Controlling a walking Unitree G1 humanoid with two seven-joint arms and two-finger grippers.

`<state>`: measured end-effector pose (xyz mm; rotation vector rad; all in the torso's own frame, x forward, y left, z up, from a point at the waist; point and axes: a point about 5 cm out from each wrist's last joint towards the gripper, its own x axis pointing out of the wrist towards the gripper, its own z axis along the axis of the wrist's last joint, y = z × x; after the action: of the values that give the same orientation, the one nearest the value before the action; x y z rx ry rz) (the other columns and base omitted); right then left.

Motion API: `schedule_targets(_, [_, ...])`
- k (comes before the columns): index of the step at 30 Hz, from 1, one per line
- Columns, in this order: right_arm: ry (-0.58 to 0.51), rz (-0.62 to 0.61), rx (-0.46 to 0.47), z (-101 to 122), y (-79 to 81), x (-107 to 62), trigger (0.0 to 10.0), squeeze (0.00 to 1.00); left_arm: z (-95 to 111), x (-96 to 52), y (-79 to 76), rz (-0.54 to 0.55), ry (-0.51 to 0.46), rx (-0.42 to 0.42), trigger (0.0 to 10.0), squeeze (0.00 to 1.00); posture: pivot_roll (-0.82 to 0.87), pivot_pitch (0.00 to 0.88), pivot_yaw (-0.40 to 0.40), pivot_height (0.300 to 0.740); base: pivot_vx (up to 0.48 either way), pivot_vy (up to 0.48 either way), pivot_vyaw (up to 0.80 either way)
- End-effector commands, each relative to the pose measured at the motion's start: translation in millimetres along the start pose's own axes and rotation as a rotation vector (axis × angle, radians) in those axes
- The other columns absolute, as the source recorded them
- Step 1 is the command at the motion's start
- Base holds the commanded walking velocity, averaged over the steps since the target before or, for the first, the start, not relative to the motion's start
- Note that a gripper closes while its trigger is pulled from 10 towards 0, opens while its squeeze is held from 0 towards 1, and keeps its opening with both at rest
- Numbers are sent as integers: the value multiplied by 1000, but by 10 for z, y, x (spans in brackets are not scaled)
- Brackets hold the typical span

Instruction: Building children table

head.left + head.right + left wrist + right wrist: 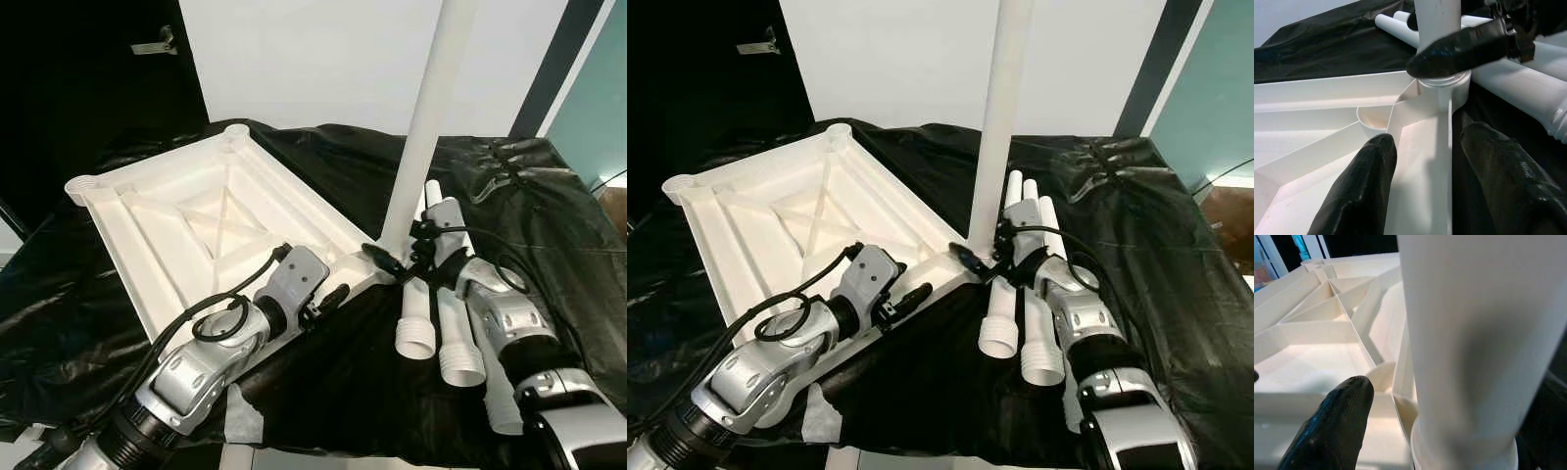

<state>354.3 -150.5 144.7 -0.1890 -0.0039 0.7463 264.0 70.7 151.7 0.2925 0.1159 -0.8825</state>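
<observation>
We see the upturned white tabletop (186,220) on black sheeting (549,215), our right gripper (392,262) open around the upright leg (423,127) at its near right corner socket, our left gripper (1422,181) spread astride that corner's rim, spare legs (436,328) lying right.

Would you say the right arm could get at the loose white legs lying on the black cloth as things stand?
Probably yes: the loose legs lie right beneath the right gripper, with only the arm itself over them, but it is open around the upright leg and must back off first.

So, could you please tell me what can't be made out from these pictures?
- Upright leg: its top is cut off by the upper edge in both eye views.
- Right pincer: the leg hides one finger in the right wrist view.
- Loose legs: partly covered by the right arm.
- Tabletop: the near edge is hidden behind the left arm; the left pincer straddles it.
</observation>
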Motion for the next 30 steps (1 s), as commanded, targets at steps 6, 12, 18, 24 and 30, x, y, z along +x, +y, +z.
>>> schedule_targets(6, [18,45,-21,10,-36,25,0,0,10,-11,-35,-147,-1,7,10000,0,4,0,-15,740,0,0,0])
schedule_targets(12, [94,-78,-16,-114,-156,-36,0,0,4,-16,-55,-145,-1,2,10000,0,0,0,-18,740,0,0,0])
schedule_targets(18, [115,-231,44,-219,-187,-65,0,0,0,-18,-65,-147,1,0,10000,0,-5,0,-14,740,0,0,0])
schedule_targets(24, [113,-383,134,-281,-170,-44,3020,0,8,-19,-67,-151,0,1,10000,0,-8,0,-11,740,0,0,0])
schedule_targets(30, [96,-572,161,-311,55,74,10000,0,13,-20,-91,-164,0,-4,10000,0,-16,0,-5,740,0,0,0])
